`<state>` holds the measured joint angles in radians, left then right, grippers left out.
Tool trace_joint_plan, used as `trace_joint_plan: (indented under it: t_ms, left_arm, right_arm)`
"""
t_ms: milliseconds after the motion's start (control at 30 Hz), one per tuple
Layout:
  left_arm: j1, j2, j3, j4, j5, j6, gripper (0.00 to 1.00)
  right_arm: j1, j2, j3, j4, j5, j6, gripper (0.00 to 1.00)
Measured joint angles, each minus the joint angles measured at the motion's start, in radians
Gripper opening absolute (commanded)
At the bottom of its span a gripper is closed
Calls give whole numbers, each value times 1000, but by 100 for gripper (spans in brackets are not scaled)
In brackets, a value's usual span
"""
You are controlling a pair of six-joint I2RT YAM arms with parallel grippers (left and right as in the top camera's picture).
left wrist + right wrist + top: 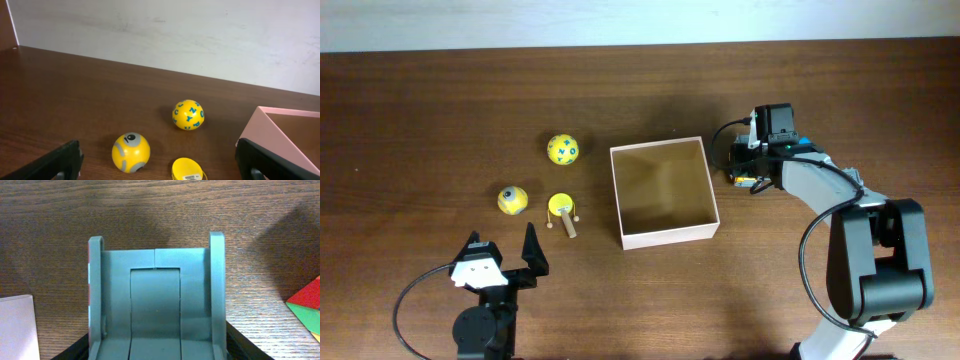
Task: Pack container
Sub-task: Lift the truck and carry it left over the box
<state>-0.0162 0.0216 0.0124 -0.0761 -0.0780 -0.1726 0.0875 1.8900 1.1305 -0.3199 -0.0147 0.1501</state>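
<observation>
The square, shallow cardboard container, with white outer walls and a tan inside, is found at the middle of the dark wooden table. It is open at the top and nothing is seen in it, so much room is left inside. Just beside its right wall the right gripper is held, its jaws about half apart with a teal-blue object between them; a flat red and green piece lies near it. It is judged that the light box could be pushed aside if this wall is touched. To the left, apart from the box, a small yellow mallet with a wooden stick, a yellow ball with a grey eye and a yellow ball with blue letters are lying, none touching. The left gripper, spread fully wide and empty, is placed near the front edge, facing them. A ball could be rolled away if one finger arrives first. Free table is left around each toy.
</observation>
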Motion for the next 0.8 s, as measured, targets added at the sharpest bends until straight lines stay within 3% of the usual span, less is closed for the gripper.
trace_joint_plan:
  t_ms: [433,800]
  left_arm:
    - [0,0,0,0,0,0,99]
    - [0,0,0,0,0,0,99]
  right_arm:
    - [0,0,15,-29,0,0,57]
    - [0,-15,210,-266,0,-1,56]
